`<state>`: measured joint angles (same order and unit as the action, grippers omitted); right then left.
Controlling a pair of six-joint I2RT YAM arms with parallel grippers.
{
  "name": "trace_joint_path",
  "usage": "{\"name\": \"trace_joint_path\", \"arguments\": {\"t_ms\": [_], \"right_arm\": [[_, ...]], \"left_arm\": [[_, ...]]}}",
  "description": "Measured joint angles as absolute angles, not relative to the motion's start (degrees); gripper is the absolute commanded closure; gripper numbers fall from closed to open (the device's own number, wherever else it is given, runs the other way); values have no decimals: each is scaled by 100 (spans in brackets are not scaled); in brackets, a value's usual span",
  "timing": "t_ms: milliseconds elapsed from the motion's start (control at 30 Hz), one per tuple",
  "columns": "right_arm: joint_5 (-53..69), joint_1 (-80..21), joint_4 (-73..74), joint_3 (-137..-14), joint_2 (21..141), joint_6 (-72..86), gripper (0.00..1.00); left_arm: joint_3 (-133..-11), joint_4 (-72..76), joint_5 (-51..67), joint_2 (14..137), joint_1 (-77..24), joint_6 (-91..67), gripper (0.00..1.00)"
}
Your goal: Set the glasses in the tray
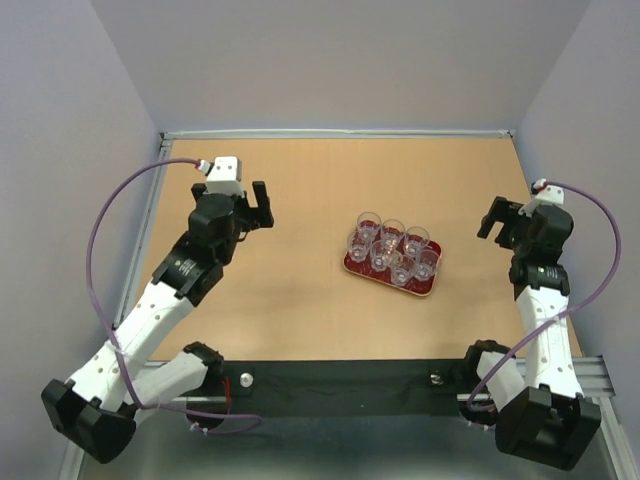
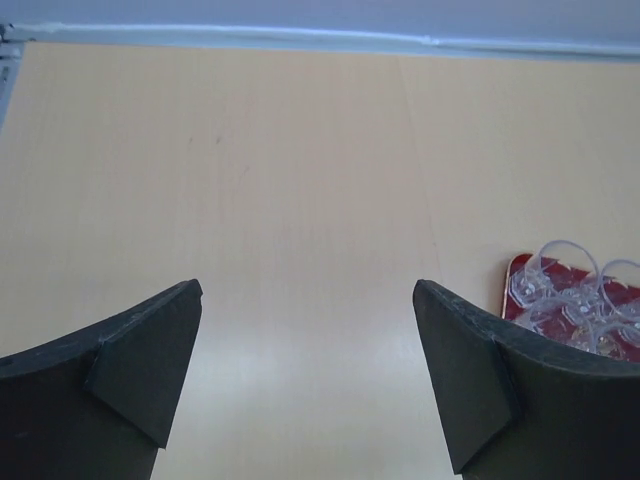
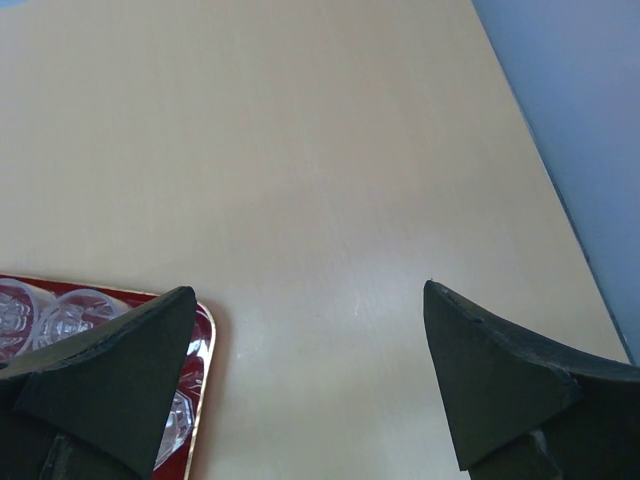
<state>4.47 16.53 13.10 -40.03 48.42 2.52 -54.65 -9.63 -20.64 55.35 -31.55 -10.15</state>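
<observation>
- Left gripper hangs over the bare left part of the table with its jaws spread wide and nothing between them; its own camera shows only wood in the gap.
- Right gripper is likewise released and empty, above the table's right edge.
- The tray sits right of centre between the two arms. Its long axis runs roughly left to right across the table, and its right end is angled slightly toward the bases.
- The glasses, seven by count from above, stand upright and packed together inside the rim; none shows on the open wood.
- From the left gripper the tray lies to the right; from the right gripper it lies to the left, and that gripper looks somewhat nearer.
- Judged from this, nothing is left to fetch, so the coming move is probably a plain retreat that keeps both arms off the tray.
</observation>
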Motion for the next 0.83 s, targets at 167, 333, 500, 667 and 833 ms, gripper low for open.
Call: {"name": "trace_joint_path", "arguments": {"t_ms": [167,333,500,667,833], "right_arm": [[143,1653,1326,-4176,5131,454,0],[-307,1653,1319,-4375,5301,539,0],[-687,1653,1306,-4412,5365,539,0],[-832,1653,1304,-4412,5367,569,0],[-950,1653,1293,-4412,5415,624,0]], "left_arm": [[-4807,-530,-2137,4724,-2707,-847,1],[-4397,-462,-2355,4405,-2576,-644,1],[-4209,-405,-2362,4119,-2576,-550,1],[-4209,-316,-2366,3994,-2576,-508,1],[-4180,-226,-2362,3986,-2576,-484,1]]}}
